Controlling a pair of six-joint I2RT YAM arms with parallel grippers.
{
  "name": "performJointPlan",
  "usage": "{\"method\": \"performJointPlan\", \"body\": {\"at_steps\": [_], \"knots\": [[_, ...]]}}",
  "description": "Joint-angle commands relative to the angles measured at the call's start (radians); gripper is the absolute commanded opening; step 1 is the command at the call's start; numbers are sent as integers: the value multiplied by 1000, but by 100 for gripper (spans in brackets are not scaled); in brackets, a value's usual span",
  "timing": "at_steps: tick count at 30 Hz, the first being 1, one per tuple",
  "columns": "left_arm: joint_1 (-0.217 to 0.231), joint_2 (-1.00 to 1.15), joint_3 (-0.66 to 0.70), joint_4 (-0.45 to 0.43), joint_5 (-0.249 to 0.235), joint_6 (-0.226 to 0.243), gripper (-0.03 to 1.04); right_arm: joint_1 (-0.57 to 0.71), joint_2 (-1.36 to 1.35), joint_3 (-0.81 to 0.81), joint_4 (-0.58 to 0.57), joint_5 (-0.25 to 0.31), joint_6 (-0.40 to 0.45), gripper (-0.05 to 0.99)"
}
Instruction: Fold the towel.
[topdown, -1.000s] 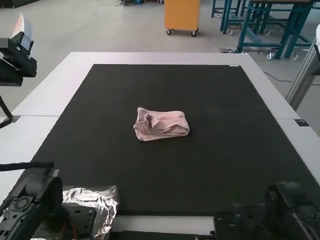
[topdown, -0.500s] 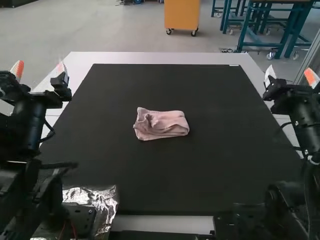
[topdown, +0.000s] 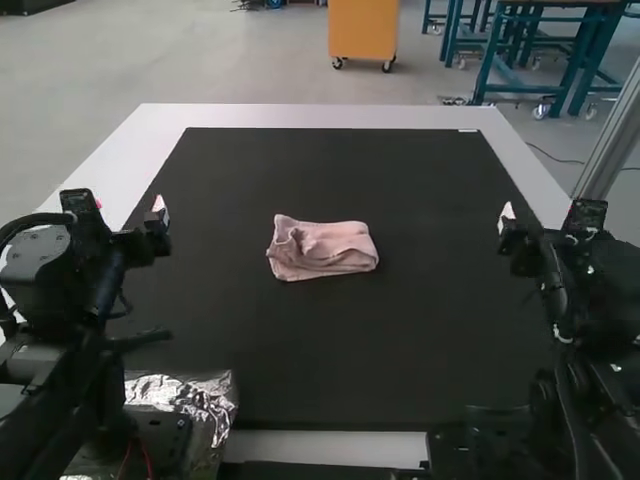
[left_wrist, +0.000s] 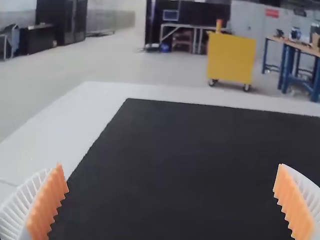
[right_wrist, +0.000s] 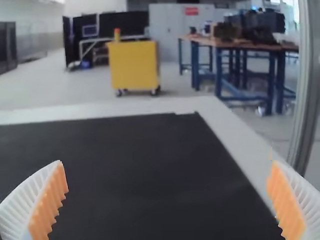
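So from where I'm standing, both arms are posed almost like mirror images, one at each side of the big black rectangular mat (topdown: 350, 340) on the white table (topdown: 320, 116). The left arm (topdown: 75, 330) reaches forward from the near left corner, and its gripper (topdown: 130, 210) is up around the mat's left edge, pointing away toward the far side. Same deal with the right arm (topdown: 585, 330): gripper (topdown: 548, 218) by the right edge, also aimed forward. Each has white ribbed fingers with orange pads, and in both wrist views they're spread really wide, the left pair (left_wrist: 47, 207) with a big gap between and the right pair (right_wrist: 50, 200) just as far apart. The small pale pink cloth towel (topdown: 322, 250) is lying around the middle of the mat, between the two arms and well apart from both grippers. It's a compact, roughly rectangular bundle, kinda rumpled on top. There's also some crinkly silver foil (topdown: 190, 395) down beside the left arm's base.
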Motion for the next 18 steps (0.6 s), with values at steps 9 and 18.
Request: {"method": "performJointPlan", "body": {"at_steps": [9, 18], "knots": [[7, -7, -6, -44, 19, -167, 97, -4, -8, -7, -88, -49, -36, 91], [9, -7, -6, -44, 19, -167, 97, -4, -8, -7, -88, -52, -36, 91]]}}
